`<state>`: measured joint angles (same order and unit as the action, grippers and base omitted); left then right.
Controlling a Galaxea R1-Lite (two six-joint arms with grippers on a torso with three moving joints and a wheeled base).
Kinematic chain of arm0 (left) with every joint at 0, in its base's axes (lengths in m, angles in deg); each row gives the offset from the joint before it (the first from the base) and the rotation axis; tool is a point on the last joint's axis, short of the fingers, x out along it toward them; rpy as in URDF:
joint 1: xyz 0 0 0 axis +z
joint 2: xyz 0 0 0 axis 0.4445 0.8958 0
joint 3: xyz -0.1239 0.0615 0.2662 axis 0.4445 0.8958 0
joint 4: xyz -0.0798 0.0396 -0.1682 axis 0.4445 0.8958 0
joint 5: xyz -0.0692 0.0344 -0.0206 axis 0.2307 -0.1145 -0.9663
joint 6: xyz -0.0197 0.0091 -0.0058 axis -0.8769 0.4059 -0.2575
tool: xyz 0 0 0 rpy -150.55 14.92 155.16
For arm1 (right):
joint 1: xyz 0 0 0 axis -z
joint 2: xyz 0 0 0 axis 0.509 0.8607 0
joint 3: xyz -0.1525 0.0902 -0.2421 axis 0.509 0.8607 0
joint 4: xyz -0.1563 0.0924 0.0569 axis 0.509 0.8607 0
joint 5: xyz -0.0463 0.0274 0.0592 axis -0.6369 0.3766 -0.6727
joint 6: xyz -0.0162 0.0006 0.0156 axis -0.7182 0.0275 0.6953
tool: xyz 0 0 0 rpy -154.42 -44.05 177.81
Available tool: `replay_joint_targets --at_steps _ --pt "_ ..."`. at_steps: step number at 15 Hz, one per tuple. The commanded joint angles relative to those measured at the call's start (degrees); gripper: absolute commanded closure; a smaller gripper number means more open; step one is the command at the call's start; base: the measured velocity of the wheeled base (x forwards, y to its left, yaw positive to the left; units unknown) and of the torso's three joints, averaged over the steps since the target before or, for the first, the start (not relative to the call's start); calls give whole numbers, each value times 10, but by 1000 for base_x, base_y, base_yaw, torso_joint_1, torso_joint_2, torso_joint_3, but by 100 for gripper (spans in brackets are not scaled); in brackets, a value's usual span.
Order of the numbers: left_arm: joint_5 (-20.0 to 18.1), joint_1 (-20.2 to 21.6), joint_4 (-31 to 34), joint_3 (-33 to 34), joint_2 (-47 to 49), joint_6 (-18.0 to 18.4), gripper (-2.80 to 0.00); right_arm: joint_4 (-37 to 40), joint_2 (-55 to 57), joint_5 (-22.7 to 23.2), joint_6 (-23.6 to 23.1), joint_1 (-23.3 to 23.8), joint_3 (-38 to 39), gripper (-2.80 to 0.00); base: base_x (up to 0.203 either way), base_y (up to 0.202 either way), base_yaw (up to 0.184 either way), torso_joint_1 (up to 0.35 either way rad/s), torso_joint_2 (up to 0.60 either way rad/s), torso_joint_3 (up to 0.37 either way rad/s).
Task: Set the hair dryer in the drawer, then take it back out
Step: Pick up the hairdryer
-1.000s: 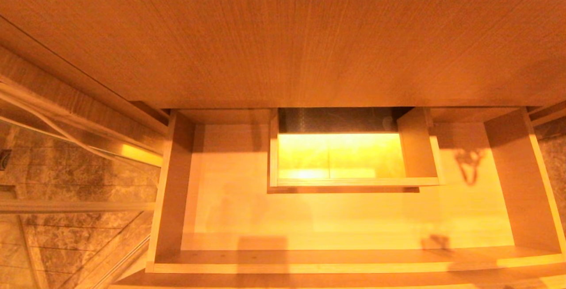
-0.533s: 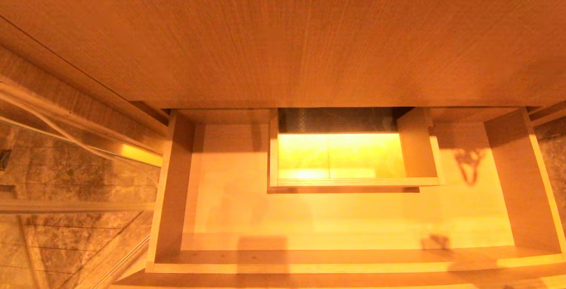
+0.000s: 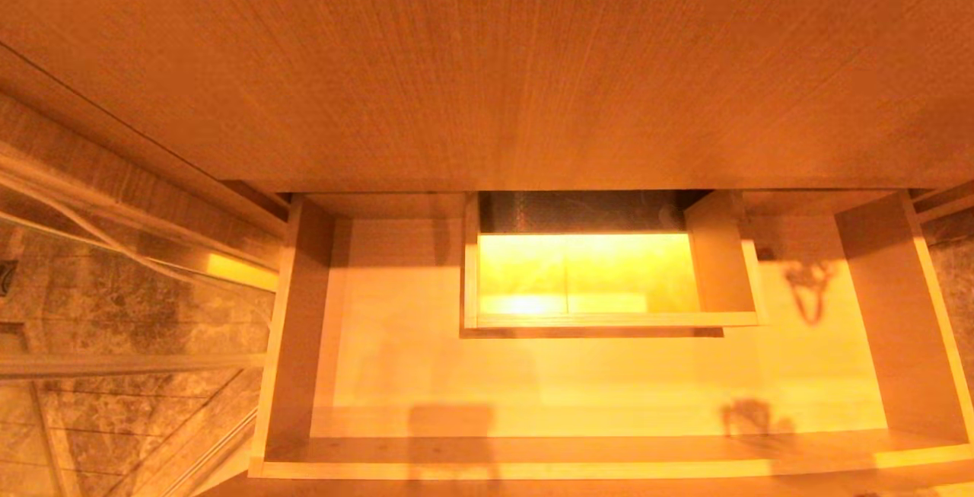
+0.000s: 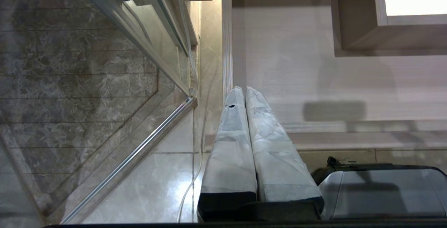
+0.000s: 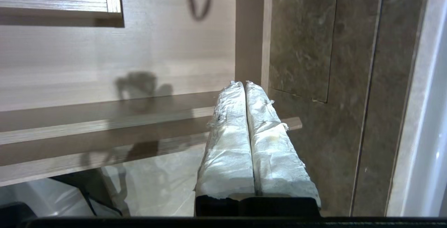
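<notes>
The drawer [image 3: 578, 469] stands pulled out below the cabinet front, wide and shallow, of pale wood grain. Its bare floor [image 3: 548, 383] holds nothing, and a boxed cut-out [image 3: 609, 320] sits at its middle back. The hair dryer is out of view. Neither arm shows in the head view. My left gripper [image 4: 243, 90] is shut and empty, beside the drawer's left wall [image 4: 227, 46]. My right gripper [image 5: 243, 83] is shut and empty, hanging just outside the drawer's front right corner [image 5: 251, 46].
A broad wood-grain panel [image 3: 487, 63] fills the space above the drawer. Marble tiles [image 3: 114, 291] and a glass panel with a metal rail [image 4: 132, 161] lie to the left. A dark stone wall [image 5: 314, 46] stands to the right. My own base [image 4: 380, 193] sits under the drawer front.
The whole head view has shifted slightly, so the drawer sits a little lower in the picture. Nothing in the drawer has moved.
</notes>
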<state>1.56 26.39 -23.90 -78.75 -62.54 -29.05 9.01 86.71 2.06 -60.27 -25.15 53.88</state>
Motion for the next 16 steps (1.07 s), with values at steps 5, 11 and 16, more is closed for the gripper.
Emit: replay_joint_targets --at_steps 5,11,16 --pt "0 0 0 0 0 0 0 2 4 0 -9 1 0 0 0 0 0 36 -1 34" --pt "0 0 0 0 0 0 0 0 -6 0 -24 1 4 0 0 0 0 0 0 0" --pt "0 0 0 0 0 0 0 -1 -4 1 -28 1 0 0 0 0 0 9 -19 -10"
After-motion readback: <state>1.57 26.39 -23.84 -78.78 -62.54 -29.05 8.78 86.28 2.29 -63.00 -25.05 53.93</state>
